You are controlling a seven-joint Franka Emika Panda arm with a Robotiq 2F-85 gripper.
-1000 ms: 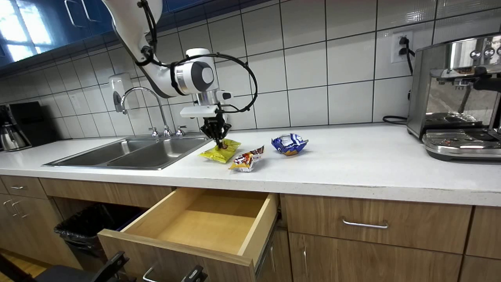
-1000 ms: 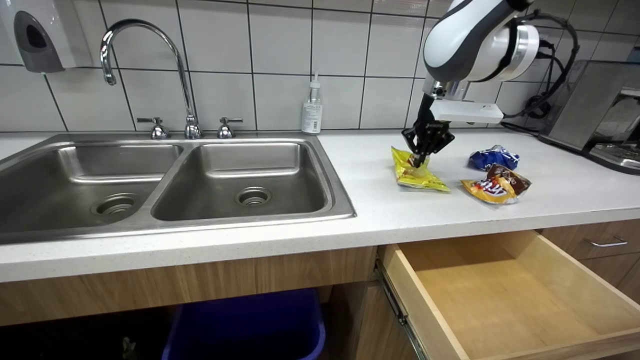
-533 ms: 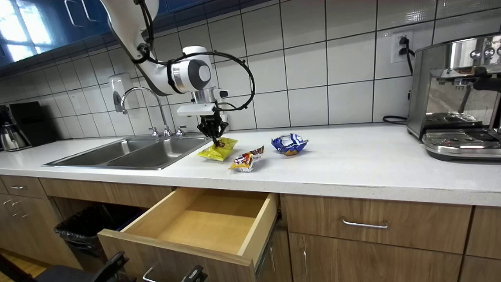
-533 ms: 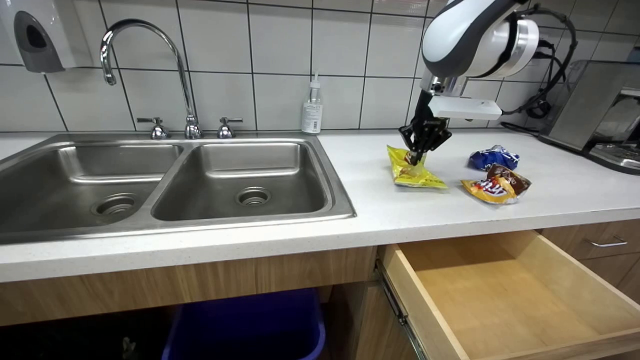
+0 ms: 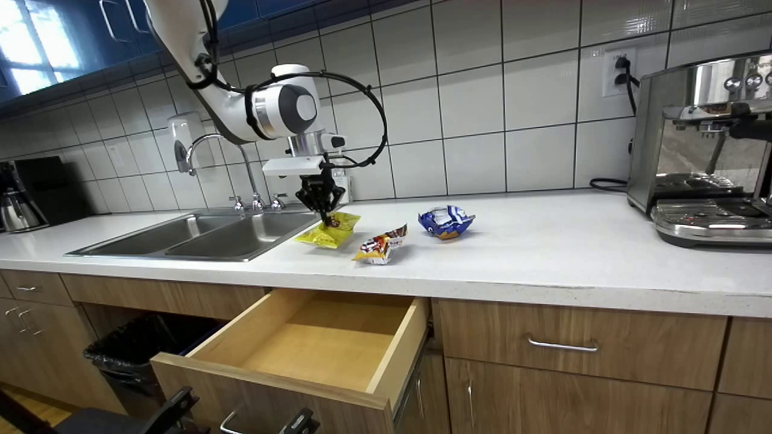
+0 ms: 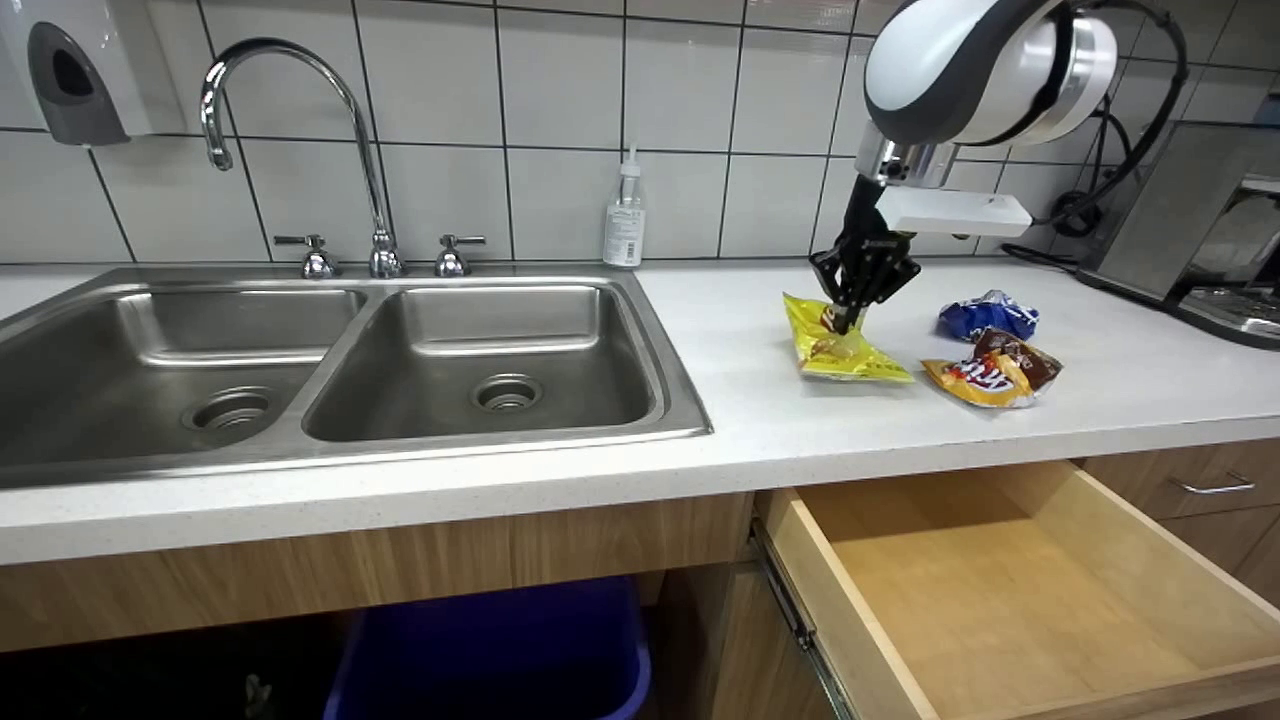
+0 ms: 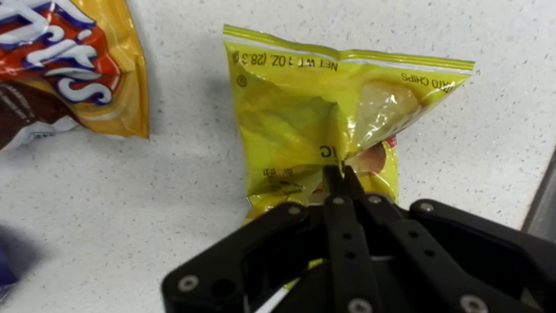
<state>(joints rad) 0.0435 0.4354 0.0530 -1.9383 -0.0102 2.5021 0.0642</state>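
Gripper (image 7: 342,169) pinched tight on yellow chip bag (image 7: 286,121). Both exterior views: orange-brown bag (image 6: 990,372) on bench (image 6: 740,330) to its right, blue bag (image 6: 988,315) right too, far side.

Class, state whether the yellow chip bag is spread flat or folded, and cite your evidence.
Folded: in the wrist view, the yellow chip bag is creased where the pincer grips it.

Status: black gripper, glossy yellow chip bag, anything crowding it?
Black gripper: shut on a fold of the glossy yellow chip bag. Can't tell if bag is off the speckled white countertop. Crinkled orange-and-brown snack bag beside it, not touching.
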